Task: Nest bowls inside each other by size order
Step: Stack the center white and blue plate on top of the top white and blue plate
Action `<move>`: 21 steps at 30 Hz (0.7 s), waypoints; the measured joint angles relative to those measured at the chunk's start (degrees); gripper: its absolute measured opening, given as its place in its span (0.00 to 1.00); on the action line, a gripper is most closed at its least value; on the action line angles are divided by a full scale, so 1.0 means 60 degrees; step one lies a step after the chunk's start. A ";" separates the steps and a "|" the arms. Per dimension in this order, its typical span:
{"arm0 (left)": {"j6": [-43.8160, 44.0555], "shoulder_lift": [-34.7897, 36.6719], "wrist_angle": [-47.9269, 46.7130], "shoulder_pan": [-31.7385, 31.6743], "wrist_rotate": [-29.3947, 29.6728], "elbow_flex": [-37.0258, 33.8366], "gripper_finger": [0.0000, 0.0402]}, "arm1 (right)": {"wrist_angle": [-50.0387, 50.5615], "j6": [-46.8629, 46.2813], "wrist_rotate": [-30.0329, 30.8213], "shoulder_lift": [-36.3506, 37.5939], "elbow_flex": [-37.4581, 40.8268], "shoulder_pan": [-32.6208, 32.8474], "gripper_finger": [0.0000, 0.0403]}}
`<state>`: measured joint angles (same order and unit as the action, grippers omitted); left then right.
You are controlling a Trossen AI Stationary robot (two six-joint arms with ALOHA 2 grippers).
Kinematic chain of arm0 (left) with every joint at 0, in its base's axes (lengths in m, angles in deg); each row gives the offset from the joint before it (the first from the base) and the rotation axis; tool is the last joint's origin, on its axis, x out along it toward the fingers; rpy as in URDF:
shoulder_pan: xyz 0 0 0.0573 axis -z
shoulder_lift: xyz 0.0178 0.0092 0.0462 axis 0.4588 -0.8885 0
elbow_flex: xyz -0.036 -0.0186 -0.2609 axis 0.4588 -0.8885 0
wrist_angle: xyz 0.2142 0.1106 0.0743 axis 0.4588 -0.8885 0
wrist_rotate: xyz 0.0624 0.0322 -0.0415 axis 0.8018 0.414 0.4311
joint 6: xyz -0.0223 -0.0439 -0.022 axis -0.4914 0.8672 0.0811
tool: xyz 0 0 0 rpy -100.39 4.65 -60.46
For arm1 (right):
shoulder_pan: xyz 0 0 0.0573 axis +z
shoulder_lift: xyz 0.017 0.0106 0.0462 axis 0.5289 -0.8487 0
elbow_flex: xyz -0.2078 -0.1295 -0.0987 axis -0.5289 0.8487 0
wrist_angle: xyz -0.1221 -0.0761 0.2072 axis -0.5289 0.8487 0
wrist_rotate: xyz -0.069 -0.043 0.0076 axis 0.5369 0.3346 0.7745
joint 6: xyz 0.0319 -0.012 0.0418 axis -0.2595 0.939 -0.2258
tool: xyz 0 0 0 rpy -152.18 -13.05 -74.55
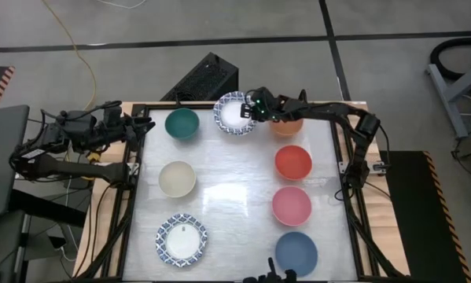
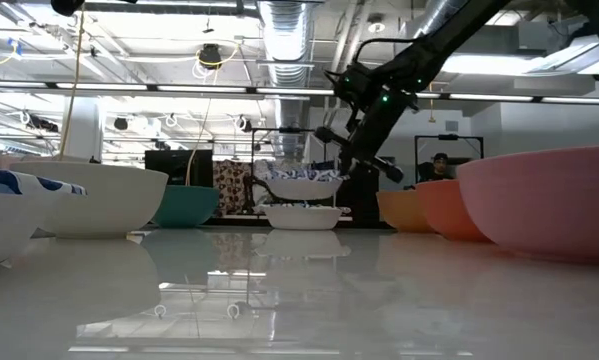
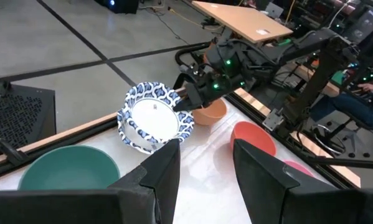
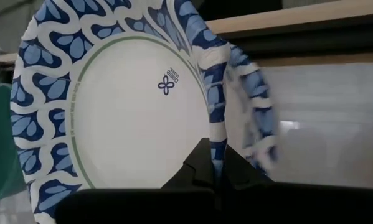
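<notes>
My right gripper [image 1: 253, 110] is at the table's far middle, shut on a white bowl with a blue patterned rim [image 1: 232, 112]. In the low view this bowl [image 2: 304, 186] hangs just above a second patterned bowl [image 2: 302, 215], which stands on the table. A third patterned bowl [image 1: 181, 239] sits near left. Teal [image 1: 182, 123] and cream [image 1: 177, 178] bowls stand on the left. Orange [image 1: 288, 126], red [image 1: 293, 162], pink [image 1: 291, 205] and blue [image 1: 296, 253] bowls line the right. My left gripper [image 1: 141, 126] waits open at the table's left edge, holding nothing. My right gripper pinches the patterned bowl's rim [image 4: 217, 134] on the side nearest the orange bowl, one finger inside the bowl and one outside. The fingers [image 3: 189, 93] come slanting down from the table's right. The bowl is lifted clear and tilted, with its inside turned toward the table's left.
The middle of the glossy white tabletop [image 1: 235, 196] is bare between the two columns of bowls. A black box [image 1: 207, 77] sits on the floor beyond the far edge. A black frame [image 1: 353, 110] borders the white tabletop.
</notes>
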<state>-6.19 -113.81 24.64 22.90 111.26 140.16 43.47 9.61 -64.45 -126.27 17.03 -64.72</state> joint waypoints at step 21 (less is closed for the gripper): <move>0.0073 0.0000 -0.0007 0.0003 0.0211 0.0003 0.34 | 0.0248 0.0420 -0.0095 0.0004 0.0000 -0.0249 0.02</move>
<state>-5.75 -113.81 24.59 22.93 112.53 140.18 44.96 12.13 -65.01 -126.25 17.03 -66.21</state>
